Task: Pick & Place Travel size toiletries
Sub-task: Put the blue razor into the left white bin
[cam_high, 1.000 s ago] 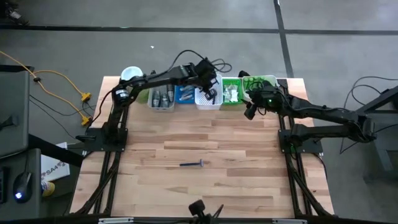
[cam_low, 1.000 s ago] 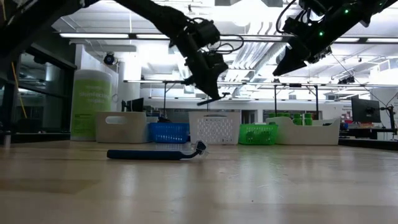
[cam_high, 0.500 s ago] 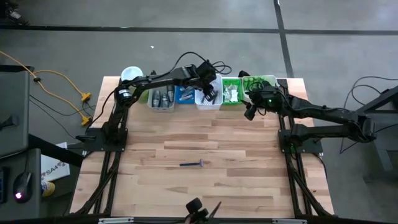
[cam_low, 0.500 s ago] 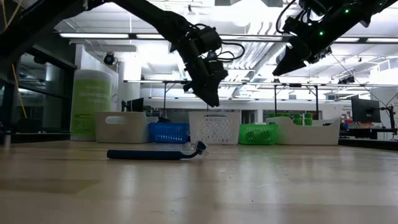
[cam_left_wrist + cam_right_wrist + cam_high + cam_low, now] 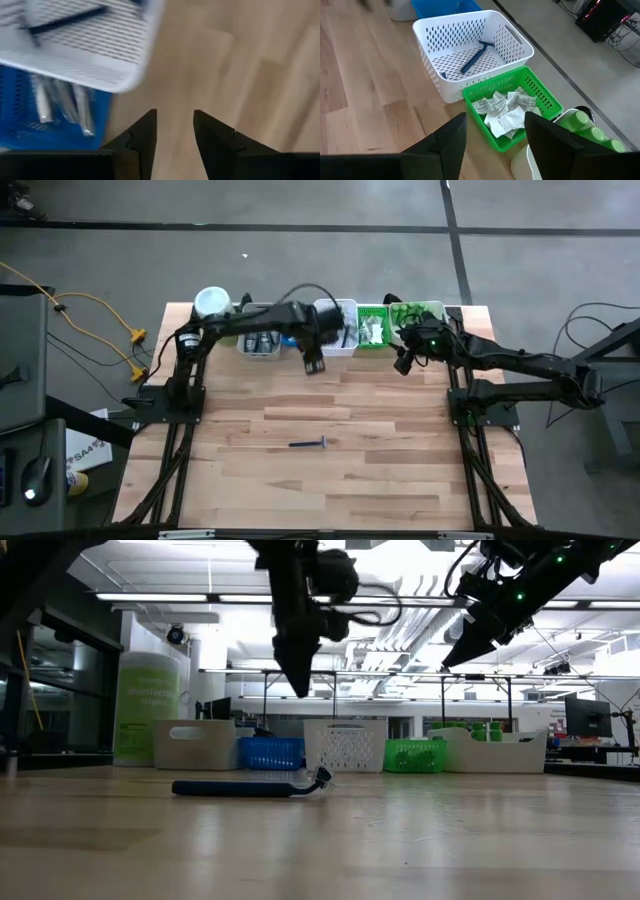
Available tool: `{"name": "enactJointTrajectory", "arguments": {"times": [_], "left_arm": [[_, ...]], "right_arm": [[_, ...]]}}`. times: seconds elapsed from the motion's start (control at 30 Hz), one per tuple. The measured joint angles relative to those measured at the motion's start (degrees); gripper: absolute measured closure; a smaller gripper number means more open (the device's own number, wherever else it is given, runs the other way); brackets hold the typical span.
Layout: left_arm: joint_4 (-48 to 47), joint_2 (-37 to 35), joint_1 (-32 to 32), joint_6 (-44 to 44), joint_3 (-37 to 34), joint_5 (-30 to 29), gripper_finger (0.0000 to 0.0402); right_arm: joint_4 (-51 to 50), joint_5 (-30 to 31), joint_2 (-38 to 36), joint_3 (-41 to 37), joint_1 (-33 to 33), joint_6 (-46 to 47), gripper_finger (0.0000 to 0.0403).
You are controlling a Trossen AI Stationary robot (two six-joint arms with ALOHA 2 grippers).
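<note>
A blue razor (image 5: pixel 309 444) lies flat on the bare wood in mid-table, also seen in the low view as a blue razor (image 5: pixel 250 787). Another blue razor (image 5: pixel 476 56) lies in the white bin (image 5: pixel 335 332). My left gripper (image 5: pixel 175 116) hangs open and points down, above the wood just in front of the blue bin (image 5: pixel 30 120) and the white bin, with nothing between its fingers. In the high view this left gripper (image 5: pixel 313 365) is well beyond the razor on the table. My right gripper (image 5: pixel 495 120) stands open in the air before the green bin (image 5: pixel 512 107) of white sachets.
A row of bins runs along the far edge: grey (image 5: pixel 259 340), blue (image 5: pixel 293 332), white, green (image 5: pixel 372 327), and a pale one with green bottles (image 5: pixel 420 313). A large pale-green jar (image 5: pixel 211 302) stands at the far left. Bare wood lies all round the razor.
My left gripper has come from above the white bin toward the table's near edge and a little left, tipping until it points more steeply down. The thin dark stick that showed at its fingertips a second ago is no longer there.
</note>
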Motion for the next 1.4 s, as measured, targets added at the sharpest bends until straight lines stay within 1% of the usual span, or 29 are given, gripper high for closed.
{"name": "enactJointTrajectory", "arguments": {"times": [0.07, 0.13, 0.23, 0.5, 0.63, 0.8, 1.0, 1.13, 1.23, 1.4], "left_arm": [[-2.12, -0.02, -3.43, 0.68, -0.18, -0.45, 0.0275], [-2.1, -0.17, -6.9, 0.89, -1.89, -1.12, 0.0275], [-2.4, -0.02, -11.38, -0.99, -4.73, -1.3, 0.0275], [3.36, -0.08, -21.59, -9.07, -15.52, -1.4, 0.0275], [5.93, -0.04, -25.35, -12.95, -18.25, -0.89, 0.0275], [10.22, -0.04, -29.05, -14.85, -18.73, 1.58, 0.0274], [15.68, -0.04, -32.89, -17.16, -18.71, 2.66, 0.0274], [16.88, -0.04, -33.56, -19.17, -18.71, 2.83, 0.0274], [17.27, -0.04, -33.61, -20.41, -18.91, 1.99, 0.0274], [20.31, 0.0, -33.59, -20.9, -21.95, 1.71, 0.0274]], "right_arm": [[-0.02, 0.02, 0.0, 0.0, 0.0, 0.0, 0.021], [-0.02, 0.02, 0.0, 0.0, 0.0, 0.0, 0.021], [-0.02, 0.0, 0.0, 0.0, 0.0, 0.0, 0.021], [-0.02, -0.06, 0.0, 0.0, 0.0, 0.0, 0.021], [0.18, -0.06, 0.0, 0.0, 0.0, 0.0, 0.021], [0.28, -0.05, 0.0, 0.0, 0.0, 0.09, 0.021], [0.28, -0.06, 0.0, 0.0, 0.0, 0.22, 0.021], [0.28, -0.31, 0.0, 0.0, 0.0, 1.21, 0.021], [0.28, -1.8, 0.0, 0.0, 0.0, 1.31, 0.021], [0.21, -3.0, 0.0, 0.0, 0.02, 1.31, 0.021]]}}
